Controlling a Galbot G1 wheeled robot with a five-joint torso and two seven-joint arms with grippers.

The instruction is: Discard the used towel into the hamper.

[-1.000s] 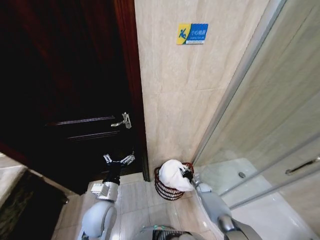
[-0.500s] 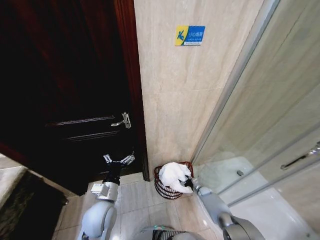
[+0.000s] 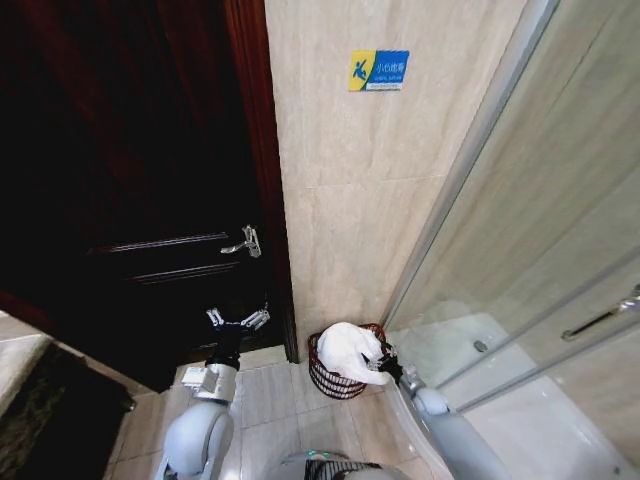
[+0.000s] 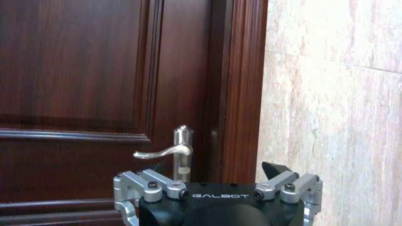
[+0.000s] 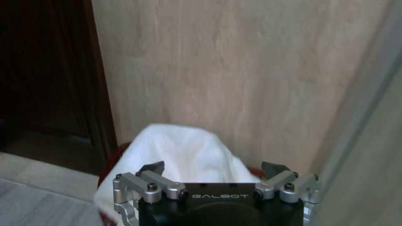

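The hamper [image 3: 327,378] is a small dark red-brown wire basket on the tiled floor, in the corner between the door frame and the glass partition. A white towel [image 3: 345,347] sits bunched in its top and bulges over the rim. My right gripper [image 3: 386,364] hovers at the hamper's right rim, beside the towel. In the right wrist view the right gripper [image 5: 213,167] is open, with the towel [image 5: 182,148] just beyond its spread fingers and a bit of the hamper rim [image 5: 111,161] showing. My left gripper [image 3: 238,321] is held open in front of the door, away from the hamper.
A dark wooden door with a silver lever handle [image 3: 245,241] [image 4: 164,151] stands to the left. A beige tiled wall carries a blue and yellow sign [image 3: 379,70]. The glass shower partition [image 3: 520,250] closes off the right side. Open floor tiles [image 3: 265,390] lie in front of the hamper.
The towel has only shifted a little in the top of the hamper. The right gripper has let go of it and drawn back a little to the right. The left arm has not moved.
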